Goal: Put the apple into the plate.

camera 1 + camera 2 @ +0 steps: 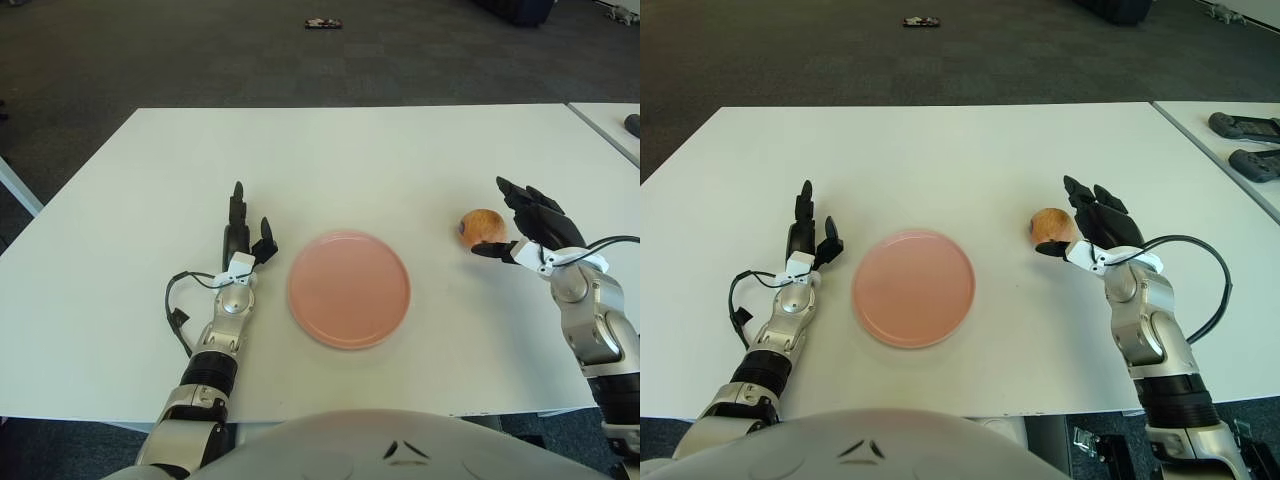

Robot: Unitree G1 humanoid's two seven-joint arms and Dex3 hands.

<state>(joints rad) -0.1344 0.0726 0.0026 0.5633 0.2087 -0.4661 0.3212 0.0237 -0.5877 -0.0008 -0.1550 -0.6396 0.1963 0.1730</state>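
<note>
A reddish-orange apple [481, 224] sits on the white table [360, 160], to the right of the plate. The pink plate [349, 288] lies empty near the table's middle front. My right hand [508, 222] is just right of the apple, fingers spread and holding nothing. Its thumb tip [480, 249] reaches across the apple's near edge, and I cannot tell whether they touch. My left hand [246, 226] shows left of the plate, fingers stretched out and pointing away from me.
A second table at the right edge carries two dark devices [1244, 125] [1255, 162]. A small dark object [324, 22] lies on the floor beyond the table. Black cables [180, 305] loop beside my left forearm and right forearm [1215, 290].
</note>
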